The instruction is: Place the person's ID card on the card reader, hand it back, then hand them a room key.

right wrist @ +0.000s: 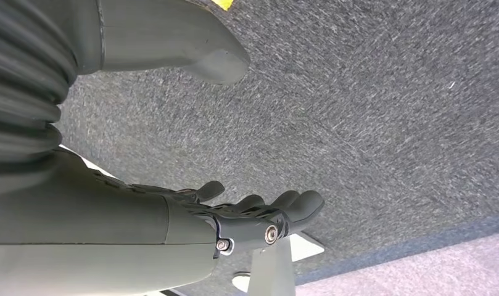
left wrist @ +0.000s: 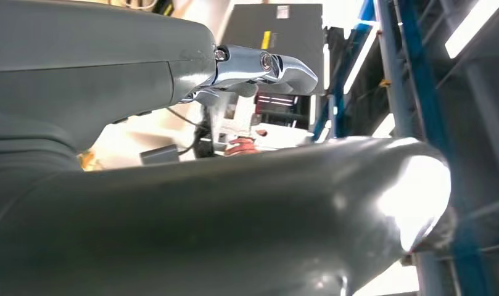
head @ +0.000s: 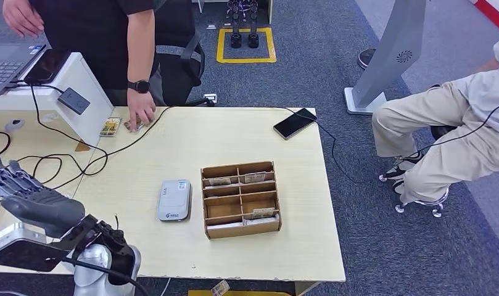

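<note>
Head view: person's hand (head: 140,115) pins the ID card (head: 133,126) flat, well beyond the card reader (head: 174,200). Thin, stiff, slippery, so pinch an edge. Left hand (head: 24,191) spread, empty; right hand (right wrist: 259,216) loosely open, empty.

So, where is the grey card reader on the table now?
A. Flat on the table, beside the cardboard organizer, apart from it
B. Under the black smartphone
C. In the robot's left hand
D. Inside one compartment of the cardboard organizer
A: in the head view the card reader lies flat on the table, beside the cardboard organizer with a gap between them.
</note>
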### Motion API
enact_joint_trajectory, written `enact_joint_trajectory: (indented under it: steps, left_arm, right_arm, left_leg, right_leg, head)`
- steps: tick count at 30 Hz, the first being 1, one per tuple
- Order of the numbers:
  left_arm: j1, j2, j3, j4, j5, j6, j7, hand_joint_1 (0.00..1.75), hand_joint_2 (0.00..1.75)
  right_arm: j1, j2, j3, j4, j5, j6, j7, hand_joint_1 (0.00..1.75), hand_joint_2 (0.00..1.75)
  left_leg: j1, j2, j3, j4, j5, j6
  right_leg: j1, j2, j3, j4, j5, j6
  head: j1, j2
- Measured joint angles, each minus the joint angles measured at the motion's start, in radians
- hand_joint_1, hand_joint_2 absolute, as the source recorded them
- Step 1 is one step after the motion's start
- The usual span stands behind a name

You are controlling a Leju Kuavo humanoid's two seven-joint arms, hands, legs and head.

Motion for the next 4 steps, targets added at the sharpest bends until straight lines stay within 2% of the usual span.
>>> enact_joint_trajectory:
  steps: [2, 3, 4]
  left_arm:
    - [0.003, -0.001, 0.000, -0.019, -0.005, 0.000, -0.002, 0.00, 0.00]
    - [0.005, -0.001, 0.000, -0.026, -0.008, 0.000, -0.002, 0.00, 0.44]
    - [0.006, -0.001, 0.000, -0.030, -0.009, 0.000, -0.002, 0.00, 0.58]
  right_arm:
    - [0.000, 0.000, 0.000, -0.003, -0.001, 0.000, 0.002, 0.00, 1.75]
    - [0.000, 0.000, 0.000, -0.005, -0.002, 0.000, 0.003, 0.00, 1.75]
    - [0.000, 0.000, 0.000, -0.005, -0.002, 0.000, 0.003, 0.00, 1.75]
  left_leg:
    - [0.000, 0.000, 0.000, 0.000, 0.000, 0.000]
    - [0.000, 0.000, 0.000, 0.000, 0.000, 0.000]
    - [0.000, 0.000, 0.000, 0.000, 0.000, 0.000]
  right_leg:
    - [0.000, 0.000, 0.000, 0.000, 0.000, 0.000]
    - [0.000, 0.000, 0.000, 0.000, 0.000, 0.000]
    - [0.000, 0.000, 0.000, 0.000, 0.000, 0.000]
  head:
    - [0.000, 0.000]
    - [0.000, 0.000]
    - [0.000, 0.000]
